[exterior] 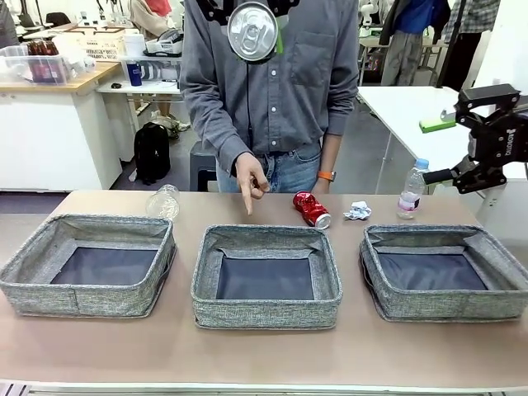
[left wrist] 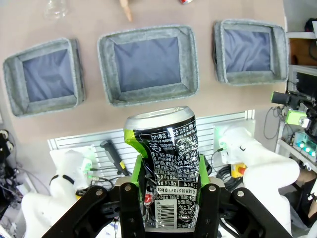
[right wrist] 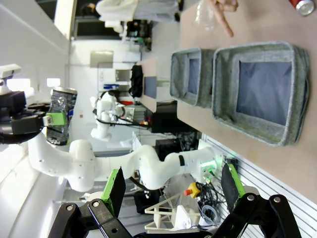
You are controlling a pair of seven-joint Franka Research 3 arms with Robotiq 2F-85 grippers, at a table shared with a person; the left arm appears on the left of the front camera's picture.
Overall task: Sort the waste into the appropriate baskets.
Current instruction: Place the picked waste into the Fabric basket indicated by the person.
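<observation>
Grey woven rectangular baskets [left wrist: 192,64]; dented dark can [left wrist: 166,168] pinched in left tool [left wrist: 166,148].

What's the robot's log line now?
left gripper: shut on dark can, up high | right gripper: open | person's hand: pointing at middle basket

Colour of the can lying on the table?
The can is red; front view shows it best.

The left gripper [left wrist: 167,168] is squeezing a dark can [left wrist: 161,141] – the can is on its side between the green pads [left wrist: 202,166]. Past it, three grey baskets [left wrist: 44,106] are sitting in a row on the table [left wrist: 208,108], and a person's finger [left wrist: 126,11] is pointing toward the middle basket [left wrist: 148,97].
</observation>
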